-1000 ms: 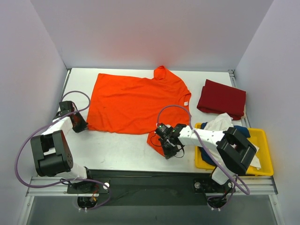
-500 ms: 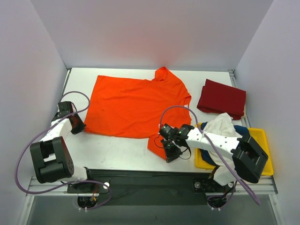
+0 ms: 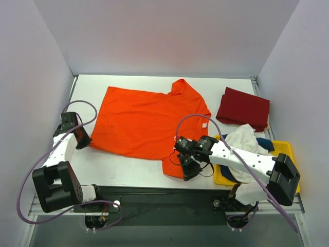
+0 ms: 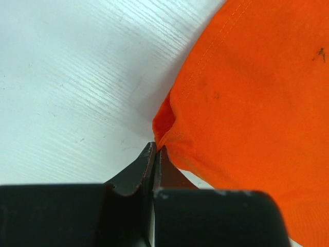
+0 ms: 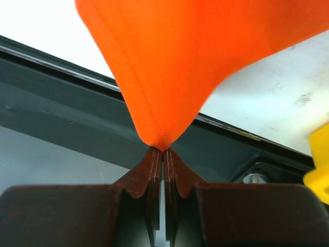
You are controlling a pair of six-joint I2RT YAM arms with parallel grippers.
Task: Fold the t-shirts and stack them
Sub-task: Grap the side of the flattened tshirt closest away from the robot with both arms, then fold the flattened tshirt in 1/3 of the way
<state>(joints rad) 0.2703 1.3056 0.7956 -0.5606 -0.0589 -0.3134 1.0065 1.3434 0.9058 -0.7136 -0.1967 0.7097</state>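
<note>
A white table (image 3: 128,167) filled the floor of a small booth, closed in by pale lavender walls (image 3: 164,36) at 9, 12 and 3 o'clock, with a black rail (image 3: 154,191) along its 6 o'clock edge. The orange t-shirt (image 3: 149,121) lay spread across the middle of the table, reaching toward 10 o'clock. A folded dark red t-shirt (image 3: 242,108) sat well apart from it at 2 o'clock. At 4 o'clock a yellow bin (image 3: 290,149) held a crumpled white shirt (image 3: 241,138) and a navy shirt (image 3: 265,143).

Compared with a second earlier, the orange t-shirt had turned slightly and slid toward 6 o'clock. Its corner at 8 o'clock had been drawn nearer the wall at 9 o'clock. The sleeve at 5 o'clock now hung closer to the rail. The right arm had stretched out, its elbow swung toward 4 o'clock, uncovering more of the white shirt.

The left claw (image 3: 86,142) was pressed together at 8 o'clock, its fingers (image 4: 146,164) pinching the hem corner of the orange t-shirt just above the tabletop. The right claw (image 3: 186,173), at 5 o'clock, was likewise clamped tight on a peak of the sleeve, which rose from the tips in a taut cone over the table edge and rail.
</note>
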